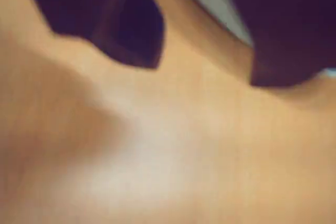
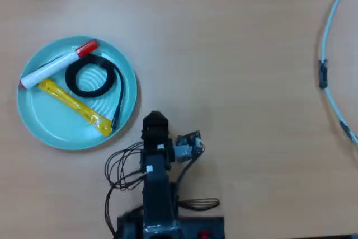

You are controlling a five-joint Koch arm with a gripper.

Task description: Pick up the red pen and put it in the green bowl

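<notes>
— Where is the red pen point(image 2: 57, 66)?

— I see it already lying in the green bowl point(image 2: 47, 127), by its upper rim, beside a coiled black cable point(image 2: 89, 79) and a yellow strip point(image 2: 75, 106).

— How would it handle?

— Light, stiff and smooth, I judge; mid-barrel is best. The pincer point(image 2: 155, 120) hangs over the tabletop point(image 2: 235, 37); it is partly parted.

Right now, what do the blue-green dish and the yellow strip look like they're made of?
The dish looks like smooth plastic, maybe glazed ceramic: even teal colour, soft sheen, moulded centre ridges. The yellow strip looks like thin, glossy plastic, perhaps a wrapper: flat and slightly see-through.
</notes>
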